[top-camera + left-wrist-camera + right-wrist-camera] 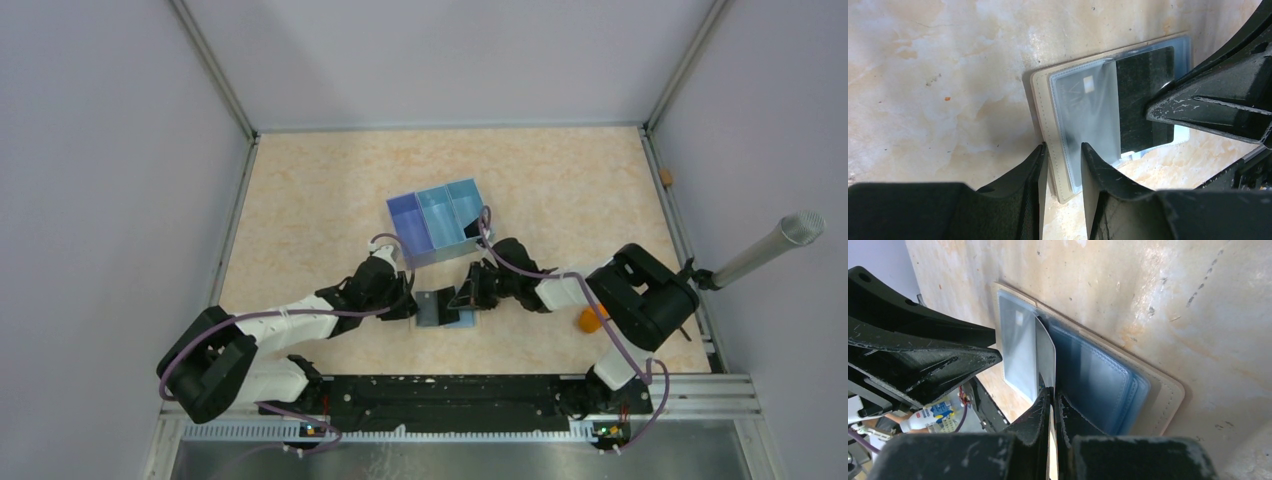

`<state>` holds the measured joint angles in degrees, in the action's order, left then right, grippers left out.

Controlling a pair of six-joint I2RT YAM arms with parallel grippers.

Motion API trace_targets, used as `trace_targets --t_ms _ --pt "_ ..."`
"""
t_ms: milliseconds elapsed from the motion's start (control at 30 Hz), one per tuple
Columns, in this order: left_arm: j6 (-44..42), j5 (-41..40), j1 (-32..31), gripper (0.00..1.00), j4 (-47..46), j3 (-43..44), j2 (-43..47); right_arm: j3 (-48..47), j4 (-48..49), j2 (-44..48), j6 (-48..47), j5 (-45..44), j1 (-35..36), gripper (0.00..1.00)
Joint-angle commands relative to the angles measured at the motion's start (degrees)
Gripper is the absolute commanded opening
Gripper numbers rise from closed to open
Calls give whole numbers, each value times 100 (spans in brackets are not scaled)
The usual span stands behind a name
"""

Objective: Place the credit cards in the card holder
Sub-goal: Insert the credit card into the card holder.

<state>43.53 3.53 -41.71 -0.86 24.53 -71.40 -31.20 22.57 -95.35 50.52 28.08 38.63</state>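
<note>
The card holder (445,310) lies open on the table between both grippers, with a beige cover (1168,402), blue pockets and a clear sleeve (1088,115). My right gripper (1052,392) is shut on a thin pale credit card (1046,352), held on edge with its far end at the clear sleeve's opening. In the left wrist view this card (1140,95) looks dark. My left gripper (1063,146) stands partly open astride the holder's beige edge (1040,110): one finger beside the edge, the other on the clear sleeve. In the top view the grippers (413,303) (470,295) face each other.
A blue three-compartment tray (437,225) stands just behind the holder. An orange object (592,320) lies by the right arm. A metal cylinder (770,250) juts in at the right edge. A small tan piece (666,177) sits at the right rail. Walls enclose the table.
</note>
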Motion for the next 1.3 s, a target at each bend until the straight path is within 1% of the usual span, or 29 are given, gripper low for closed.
trace_targets --t_ms 0,167,333,367,467,600,833,933,1133,1267 --pt "-27 -72 -3 34 159 -162 -56 -197 -451 -210 -341 -947 182 0" --pt "52 18 -12 32 130 -249 -35 -208 -682 -221 -129 -1329 518 0" --pt "149 136 -12 31 -157 -357 14 -317 -831 -226 106 -1843 946 0" --pt "174 153 -12 30 -186 -381 13 -355 -856 -225 127 -1887 990 1" --pt "189 148 -12 30 -191 -396 35 -528 -1172 -167 67 -2084 1052 12" --pt "212 26 -17 31 -116 -396 151 -677 -1753 177 -134 -2403 1065 24" --pt "243 33 -14 32 -14 -366 365 -1079 -2765 708 -585 -2666 1080 41" --pt "249 65 -13 33 22 -358 476 -1245 -3095 827 -771 -2780 1131 45" --pt "333 235 -12 34 -33 -335 664 -1591 -3733 1089 -1105 -3138 1266 49" --pt "364 305 -12 34 -117 -326 689 -1692 -3968 1335 -1196 -3285 1278 51"
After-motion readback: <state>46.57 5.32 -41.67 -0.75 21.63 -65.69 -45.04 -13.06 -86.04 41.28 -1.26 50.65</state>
